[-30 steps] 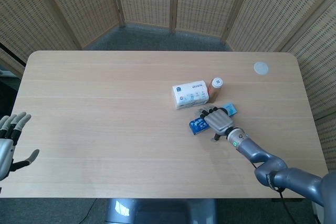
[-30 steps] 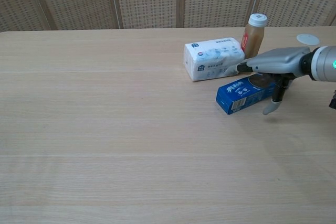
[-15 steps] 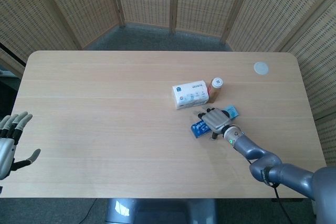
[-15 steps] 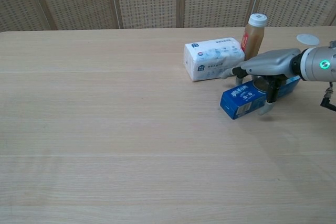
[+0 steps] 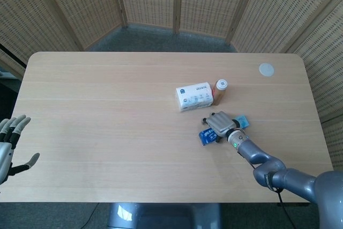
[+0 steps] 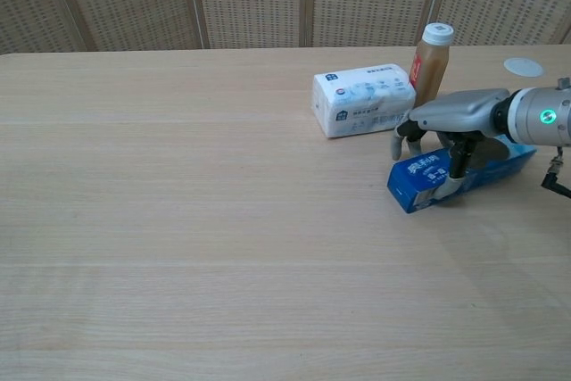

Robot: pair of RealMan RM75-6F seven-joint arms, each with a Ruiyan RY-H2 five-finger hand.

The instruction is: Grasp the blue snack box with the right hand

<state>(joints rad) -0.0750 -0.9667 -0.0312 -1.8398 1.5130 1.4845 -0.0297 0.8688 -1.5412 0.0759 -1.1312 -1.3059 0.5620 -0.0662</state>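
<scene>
The blue snack box [image 5: 206, 136] [image 6: 417, 183] lies flat on the table, angled, right of centre. My right hand [image 5: 221, 122] [image 6: 452, 114] lies over its top. The fingers [image 6: 402, 138] curl down behind the far side and the thumb [image 6: 457, 179] presses on the near face, so the hand grips the box. The box's right end [image 5: 243, 119] shows beyond the hand. My left hand [image 5: 9, 143] hovers off the table's left edge with its fingers spread and nothing in it; only the head view shows it.
A white tissue pack [image 5: 194, 96] [image 6: 363, 99] lies just behind the box, with a brown bottle with a white cap [image 5: 220, 90] [image 6: 429, 62] standing at its right end. A small white disc [image 5: 266, 69] [image 6: 522, 66] sits at the far right. Wicker screens surround the table [image 5: 107, 116].
The right hand has drawn its fingers and thumb in around the box. The box has swung and slid right, its left end moving away from the tissue pack. The left hand stays still.
</scene>
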